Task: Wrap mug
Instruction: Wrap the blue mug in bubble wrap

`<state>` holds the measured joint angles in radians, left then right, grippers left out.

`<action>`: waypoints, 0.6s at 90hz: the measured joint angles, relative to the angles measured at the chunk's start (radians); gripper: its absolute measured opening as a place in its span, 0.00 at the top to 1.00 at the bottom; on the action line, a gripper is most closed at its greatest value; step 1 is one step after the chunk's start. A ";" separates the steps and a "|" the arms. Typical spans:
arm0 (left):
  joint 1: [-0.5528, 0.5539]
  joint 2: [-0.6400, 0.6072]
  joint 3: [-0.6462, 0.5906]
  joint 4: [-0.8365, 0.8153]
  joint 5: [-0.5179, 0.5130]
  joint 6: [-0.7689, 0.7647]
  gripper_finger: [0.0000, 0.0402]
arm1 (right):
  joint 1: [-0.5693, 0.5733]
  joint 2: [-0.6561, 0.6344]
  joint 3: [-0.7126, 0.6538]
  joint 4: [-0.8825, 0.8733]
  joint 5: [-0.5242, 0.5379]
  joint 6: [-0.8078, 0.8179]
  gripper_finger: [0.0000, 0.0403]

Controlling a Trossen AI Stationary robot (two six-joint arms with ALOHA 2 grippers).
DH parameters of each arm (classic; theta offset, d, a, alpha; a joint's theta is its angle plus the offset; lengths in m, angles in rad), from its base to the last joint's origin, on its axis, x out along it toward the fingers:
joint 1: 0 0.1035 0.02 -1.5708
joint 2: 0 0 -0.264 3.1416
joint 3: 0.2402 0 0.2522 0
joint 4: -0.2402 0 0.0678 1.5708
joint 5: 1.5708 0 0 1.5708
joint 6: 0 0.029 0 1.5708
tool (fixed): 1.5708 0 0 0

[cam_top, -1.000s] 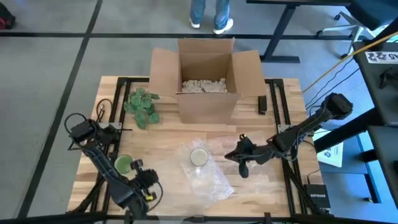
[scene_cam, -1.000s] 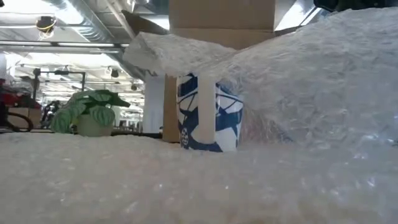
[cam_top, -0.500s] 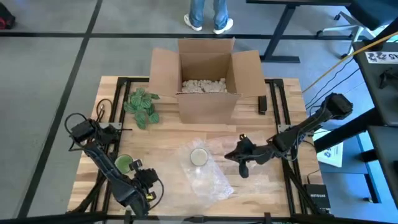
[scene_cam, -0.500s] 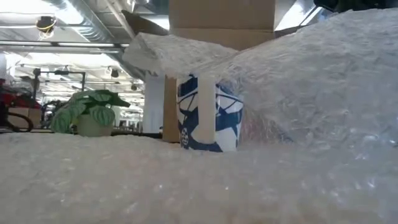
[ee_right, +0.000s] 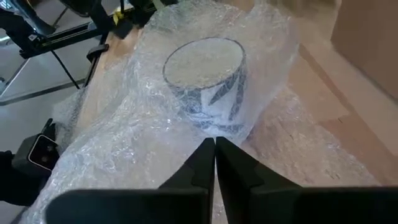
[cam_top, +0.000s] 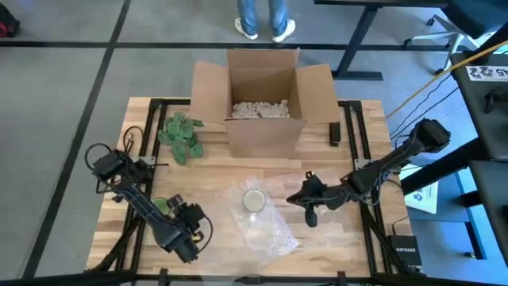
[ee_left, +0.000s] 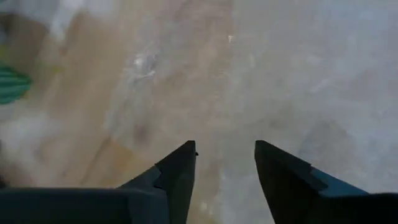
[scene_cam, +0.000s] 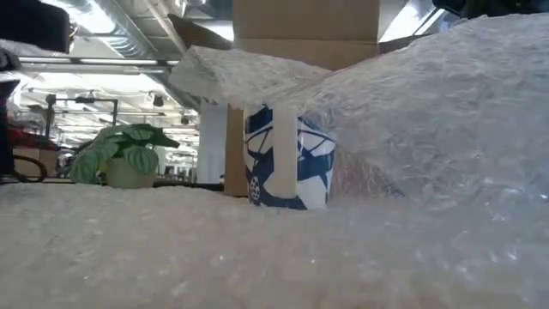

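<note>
A blue-and-white mug (cam_top: 254,200) stands upright on the wooden table, with a sheet of clear bubble wrap (cam_top: 268,229) under it and a flap (scene_cam: 244,73) lying over its rim. The rest of the sheet spreads toward the near edge. My right gripper (cam_top: 297,198) is just right of the mug, shut at the wrap draped down the mug's side. My left gripper (cam_top: 193,236) hovers open near the front left, left of the sheet. Its fingers (ee_left: 177,171) point down at bare wood and the wrap's edge (ee_left: 311,99). My right gripper's shut fingertips (ee_right: 205,155) meet the bubble wrap where it hangs down the mug's side (ee_right: 214,132), coming level from the table's right. The wrap narrows toward the tips as if pinched there. The fingers hide the contact, so I cannot tell how many layers.
An open cardboard box (cam_top: 266,95) with packing peanuts stands at the far middle. A potted plant (cam_top: 181,135) is left of it and a green cup (cam_top: 158,209) sits by my left arm. A small black item (cam_top: 335,133) lies far right. A person's legs (cam_top: 266,20) stand beyond the table.
My left gripper has swung toward the table's right, closer to the bubble wrap, and a dark part of it now shows at the low view's upper left. The mug, the wrap and my right gripper have stayed put.
</note>
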<state>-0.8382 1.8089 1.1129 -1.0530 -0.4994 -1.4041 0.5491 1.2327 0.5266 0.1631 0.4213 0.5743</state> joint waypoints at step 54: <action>0.043 -0.469 -0.420 0.453 0.037 0.105 0.78 | 0.000 0.000 0.000 0.003 0.004 -0.003 1.00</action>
<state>-0.7951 1.3397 0.6930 -0.6004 -0.4628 -1.2991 0.5491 1.2327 0.5266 0.1661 0.4257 0.5709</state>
